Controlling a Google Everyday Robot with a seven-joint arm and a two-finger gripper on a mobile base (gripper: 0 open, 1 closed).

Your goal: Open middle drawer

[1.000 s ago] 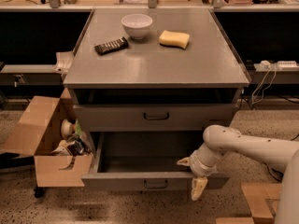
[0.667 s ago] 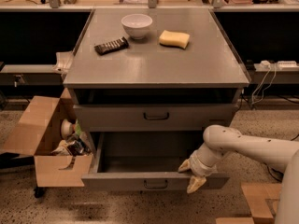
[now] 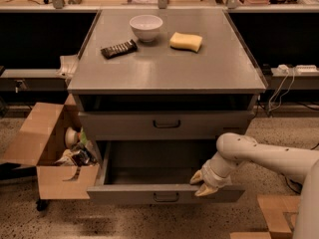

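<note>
Cardboard box [image 3: 40, 153] on the floor, hard against the desk's [image 3: 164, 71] left side, flaps open, mixed clutter inside. On the desk top, left rear: dark flat packet [image 3: 118, 49], bar-shaped, lying at a slant. Just right of it, nearer the desk's back edge: white bowl [image 3: 146, 27], upright. Right of centre on the desk top: yellow sponge [image 3: 186, 41], lying flat, apart from the bowl. Under the desk top there is a dark slot, then the upper drawer [image 3: 167, 125], closed, flush with the desk's front. Below that, the middle drawer [image 3: 159, 176] stands pulled well out of the desk's front, with its dark loop handle [image 3: 166, 197] centred on the front panel. Gripper [image 3: 201, 183] sits at the top rim of that panel, right of the handle and apart from it, below the desk's front right corner. Jaws a narrow way apart: one pale fingertip [image 3: 195, 177] lies over the drawer's inner side and the other over the panel's outer face, with the rim between them. Cannot tell whether they pinch the rim or only rest against it. White arm [image 3: 259, 156] reaches in low from the desk's right side. Power strip [image 3: 299, 68] with cables lies off the desk's right rear.
</note>
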